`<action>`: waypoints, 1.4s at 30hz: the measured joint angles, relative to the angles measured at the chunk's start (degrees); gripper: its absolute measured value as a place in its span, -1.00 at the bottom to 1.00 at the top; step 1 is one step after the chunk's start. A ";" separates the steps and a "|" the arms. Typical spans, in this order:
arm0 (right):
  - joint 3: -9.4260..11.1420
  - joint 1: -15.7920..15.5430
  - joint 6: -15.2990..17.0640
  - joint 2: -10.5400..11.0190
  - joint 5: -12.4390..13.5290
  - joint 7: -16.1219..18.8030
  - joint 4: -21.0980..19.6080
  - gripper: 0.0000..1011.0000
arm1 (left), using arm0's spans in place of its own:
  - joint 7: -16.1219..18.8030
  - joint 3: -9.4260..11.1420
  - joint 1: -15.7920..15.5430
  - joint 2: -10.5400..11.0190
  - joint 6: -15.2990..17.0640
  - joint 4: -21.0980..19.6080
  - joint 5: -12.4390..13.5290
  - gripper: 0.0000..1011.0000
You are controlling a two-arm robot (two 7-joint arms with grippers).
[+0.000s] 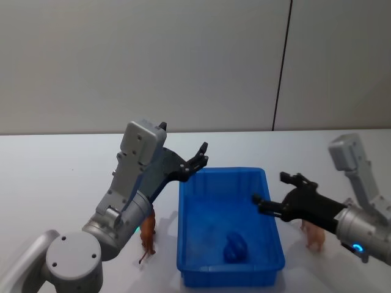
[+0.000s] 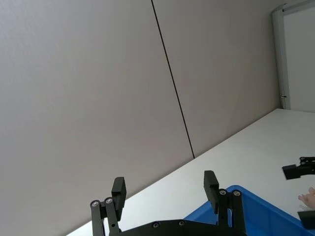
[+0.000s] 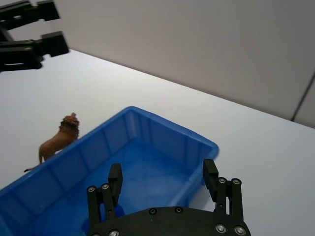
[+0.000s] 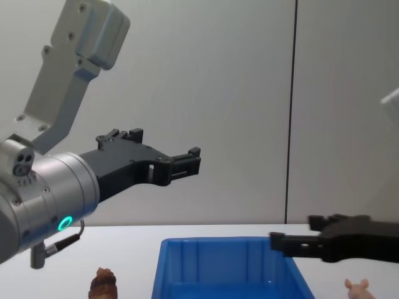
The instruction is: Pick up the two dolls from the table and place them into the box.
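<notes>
The blue box [image 1: 183, 232] stands on the white table [image 1: 55, 177], also seen from the chest [image 4: 218, 261] and the right wrist [image 3: 147, 132]. A dark brown lion doll [image 1: 148, 235] stands just left of the box [image 3: 59, 140] [image 4: 103, 283]. On the right, a pale pink doll [image 1: 313, 235] stands beside the box, partly behind my right arm [image 4: 356, 288] [image 2: 309, 196]. My left gripper [image 1: 200, 157] [image 2: 165, 187] hangs open and empty high above the box's far left corner. Over the box's right rim, my right gripper [image 1: 270, 188] [image 3: 162, 174] is open and empty.
A small dark blue lump [image 1: 235, 247] lies on the box floor near its front wall. A grey wall with a dark vertical seam [image 1: 281, 67] rises behind the table. Bare tabletop stretches to the left and behind the box.
</notes>
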 joint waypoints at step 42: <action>4.43 -11.72 7.71 8.55 7.22 -10.51 -6.91 0.98 | 0.00 0.00 0.00 0.00 0.00 0.00 0.00 0.98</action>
